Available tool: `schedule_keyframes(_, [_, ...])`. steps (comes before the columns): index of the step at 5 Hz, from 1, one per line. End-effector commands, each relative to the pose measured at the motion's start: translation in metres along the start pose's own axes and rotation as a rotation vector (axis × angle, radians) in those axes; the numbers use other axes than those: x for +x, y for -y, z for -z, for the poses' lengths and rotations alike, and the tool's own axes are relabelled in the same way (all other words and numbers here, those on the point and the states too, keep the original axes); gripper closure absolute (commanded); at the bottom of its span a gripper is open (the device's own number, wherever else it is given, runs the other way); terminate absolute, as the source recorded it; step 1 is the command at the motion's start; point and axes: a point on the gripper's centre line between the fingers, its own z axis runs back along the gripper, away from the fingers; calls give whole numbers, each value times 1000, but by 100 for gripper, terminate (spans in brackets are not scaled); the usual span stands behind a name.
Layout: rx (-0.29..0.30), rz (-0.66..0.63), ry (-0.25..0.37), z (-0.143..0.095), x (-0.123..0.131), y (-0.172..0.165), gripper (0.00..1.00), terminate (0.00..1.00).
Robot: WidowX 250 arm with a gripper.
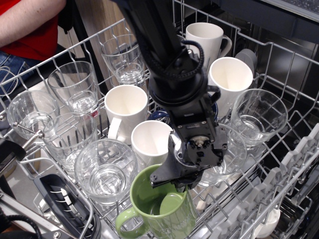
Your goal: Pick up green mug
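The green mug (145, 198) stands at the front of the dishwasher rack (281, 185), tilted a little, with its loop handle (126, 222) to the lower left and pale print on its side. My black gripper (174, 183) comes down from above, one finger inside the mug and one outside. It is shut on the mug's far right rim. The arm hides the rim where it is pinched.
White mugs (125, 107) (148, 142) (229, 77) (204, 39) and a mostly hidden navy mug (158, 115) stand behind. Clear glasses (104, 172) (259, 115) (75, 87) (227, 157) crowd both sides. A person in red (25, 22) is at the top left.
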Motion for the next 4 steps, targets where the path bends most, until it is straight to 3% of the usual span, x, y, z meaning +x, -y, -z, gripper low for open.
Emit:
schedule_keyframes(1, [39, -35, 22, -39, 13, 4, 100, 0])
schedule_keyframes(3, [144, 7, -10, -92, 19, -2, 100, 0])
schedule_keyframes(4, [124, 12, -18, -120, 29, 7, 100, 0])
